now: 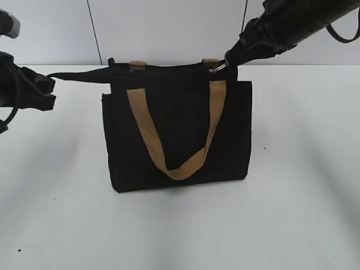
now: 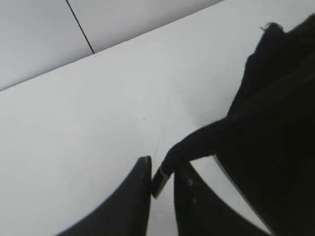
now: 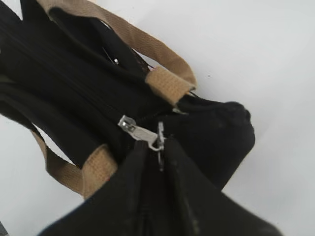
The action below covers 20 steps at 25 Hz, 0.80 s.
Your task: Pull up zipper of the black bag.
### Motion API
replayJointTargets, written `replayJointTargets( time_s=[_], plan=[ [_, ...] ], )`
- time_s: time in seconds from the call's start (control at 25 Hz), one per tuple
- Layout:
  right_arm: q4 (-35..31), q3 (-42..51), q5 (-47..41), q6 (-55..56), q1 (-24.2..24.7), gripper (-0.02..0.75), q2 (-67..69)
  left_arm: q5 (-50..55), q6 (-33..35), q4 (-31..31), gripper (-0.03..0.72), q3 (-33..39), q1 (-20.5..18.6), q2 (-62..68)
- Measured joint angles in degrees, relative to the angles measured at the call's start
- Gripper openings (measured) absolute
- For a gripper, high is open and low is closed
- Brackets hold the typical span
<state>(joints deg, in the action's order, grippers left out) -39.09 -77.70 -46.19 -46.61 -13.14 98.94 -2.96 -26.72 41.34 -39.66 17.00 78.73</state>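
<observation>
Standing upright on the tabletop (image 1: 292, 214), the black bag (image 1: 180, 135) is braced: the left pincer (image 2: 161, 179) clamps its zip-strip tail (image 2: 197, 142) taut (counter-tension), while the right pincer (image 3: 160, 155) pinches the zipper (image 3: 142, 132) ring at the bag's right end.

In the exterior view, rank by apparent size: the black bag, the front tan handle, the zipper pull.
Largest to smallest, as seen in the exterior view:
1. black bag
2. front tan handle, a loop hanging across the bag's front
3. zipper pull, a tiny silver glint at the top right corner, at the right gripper
</observation>
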Motion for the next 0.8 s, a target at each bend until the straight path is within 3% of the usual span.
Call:
replayJointTargets(
  time_s=[0.2,0.28,0.4,0.8],
  plan=[
    [0.0,0.0,-1.0,1.2,0.0,0.424,-2.3,2.6,0.0,-8.6,0.396,0.0,-0.1,-0.8],
    [0.1,0.0,-2.3,3.0,0.0,0.493,-3.9,5.9,0.0,-12.7,0.456,0.0,-0.1,-2.5],
    [0.8,0.0,-5.4,6.0,0.0,0.527,-5.3,12.0,0.0,-16.0,0.480,0.0,-0.1,-5.8],
    [8.5,0.7,-18.9,15.8,0.0,0.537,-9.3,33.7,0.7,-23.1,0.487,-0.1,-0.1,-23.0]
  ],
)
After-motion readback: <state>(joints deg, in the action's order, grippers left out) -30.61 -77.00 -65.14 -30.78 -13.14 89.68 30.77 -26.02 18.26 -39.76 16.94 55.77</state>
